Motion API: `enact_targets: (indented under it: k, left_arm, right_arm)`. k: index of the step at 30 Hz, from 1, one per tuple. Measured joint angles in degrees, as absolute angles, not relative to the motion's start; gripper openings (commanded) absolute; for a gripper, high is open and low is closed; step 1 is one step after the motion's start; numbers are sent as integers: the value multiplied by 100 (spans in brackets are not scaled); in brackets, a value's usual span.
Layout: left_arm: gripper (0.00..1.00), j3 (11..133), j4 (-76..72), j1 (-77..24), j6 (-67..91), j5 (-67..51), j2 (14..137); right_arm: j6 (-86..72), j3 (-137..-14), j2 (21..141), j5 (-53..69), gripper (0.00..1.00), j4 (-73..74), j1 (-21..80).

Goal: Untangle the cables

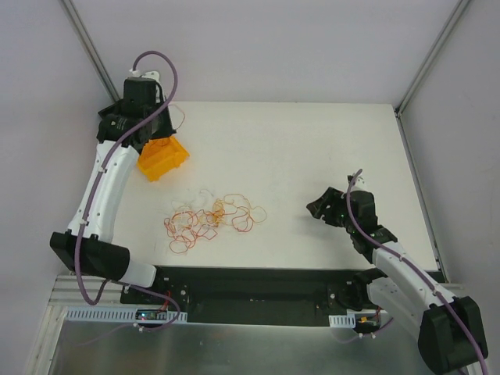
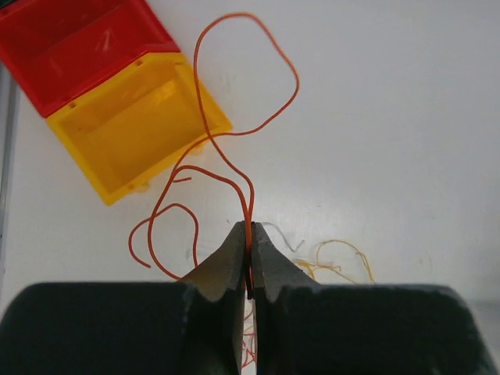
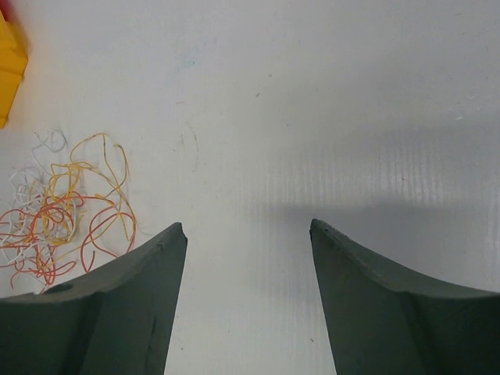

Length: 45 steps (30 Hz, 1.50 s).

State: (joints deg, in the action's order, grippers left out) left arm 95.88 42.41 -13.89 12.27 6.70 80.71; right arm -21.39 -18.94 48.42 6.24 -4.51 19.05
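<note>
A loose tangle of thin cables (image 1: 211, 219) in orange, red, yellow and white lies on the white table left of centre. It also shows at the left of the right wrist view (image 3: 62, 215). My left gripper (image 2: 251, 226) is at the far left of the table (image 1: 158, 125), shut on one orange cable (image 2: 248, 94). That cable loops away from the tips, above the table beside a yellow and red bin (image 2: 133, 125). My right gripper (image 3: 248, 226) is open and empty, low over bare table to the right of the tangle (image 1: 316, 207).
The yellow-orange bin (image 1: 162, 158) stands at the far left, just near of the left gripper, and its corner shows in the right wrist view (image 3: 8, 70). Metal frame posts rise at the table's back corners. A black strip runs along the near edge.
</note>
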Motion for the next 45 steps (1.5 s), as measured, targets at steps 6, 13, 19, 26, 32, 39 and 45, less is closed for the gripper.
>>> enact_targets:
  k: [6, 13, 19, 26, 32, 39, 45]
  left_arm:
    - [0, 9692, 4652, -454, 1688, 134, 8663]
    - [0, 9745, 4805, -10, 1850, -309, 9166]
    - [0, 9880, 4851, 51, 1820, -449, 9776]
    - [0, 10110, 4880, 84, 1413, -143, 10584]
    - [0, 10604, 4901, 84, 827, 224, 11264]
    - [4, 11288, 4932, 84, 298, 478, 12003]
    - [54, 11522, 5039, 84, 49, 921, 12232]
  right_arm:
    - [-2130, -1894, 4890, 655, 68, -456, 1905]
    - [-2095, -1894, 5019, 690, 68, -475, 1905]
    - [-2088, -1894, 5028, 692, 68, -497, 1905]
    - [-2075, -1894, 5118, 716, 68, -543, 1905]
    - [-2073, -1896, 5218, 788, 68, -578, 1905]
    - [-2071, -1896, 5288, 808, 68, -585, 1905]
    - [-1922, -2115, 5559, 803, 69, -478, 2099]
